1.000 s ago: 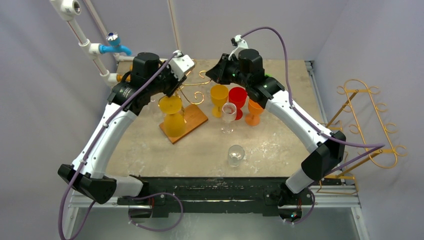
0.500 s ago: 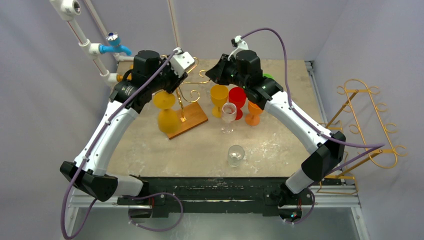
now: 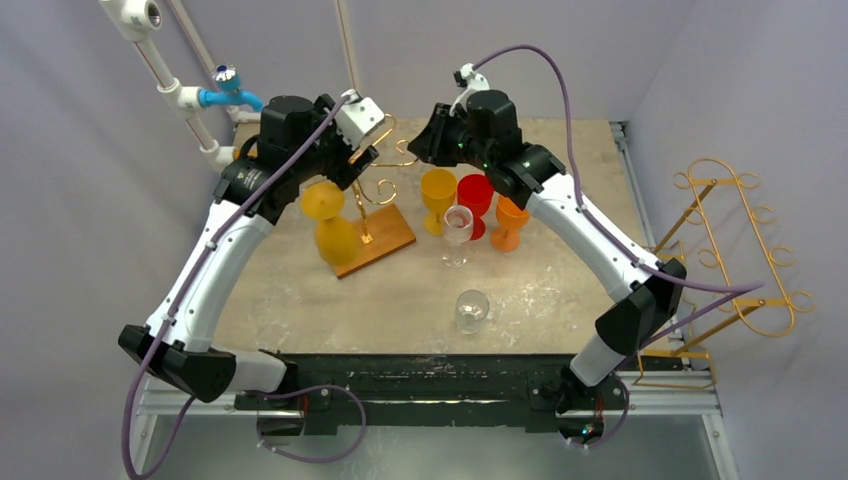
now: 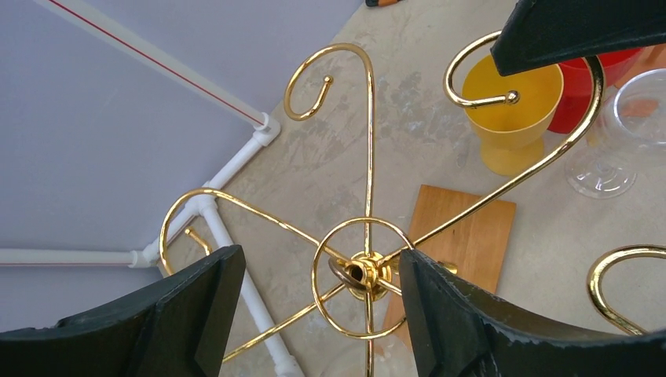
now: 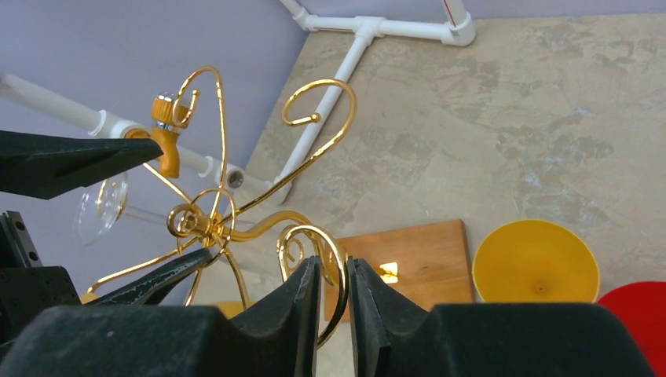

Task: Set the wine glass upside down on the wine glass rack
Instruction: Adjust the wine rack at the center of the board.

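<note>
A gold wire rack (image 3: 386, 190) stands on a wooden base (image 3: 388, 238) at the back left. A yellow wine glass (image 3: 330, 225) hangs upside down from it on the left side. My left gripper (image 3: 350, 160) is open above the rack top; in the left wrist view its jaws (image 4: 318, 267) stand either side of the rack's centre ring (image 4: 365, 275), touching nothing. My right gripper (image 3: 422, 140) is slightly open around a curled rack hook (image 5: 339, 263). A clear glass shape (image 5: 100, 208) shows behind the rack in the right wrist view.
A yellow goblet (image 3: 438, 192), a red one (image 3: 476, 196), an orange one (image 3: 510, 224) and a clear wine glass (image 3: 458, 230) stand mid-table. Another clear glass (image 3: 472, 308) sits nearer the front. White pipes (image 3: 190, 105) run at the back left. A second gold rack (image 3: 745, 250) hangs off the right edge.
My left gripper has risen and drawn back from the yellow glass, which has shifted left under the rack. My right gripper has opened slightly, still on the hook.
</note>
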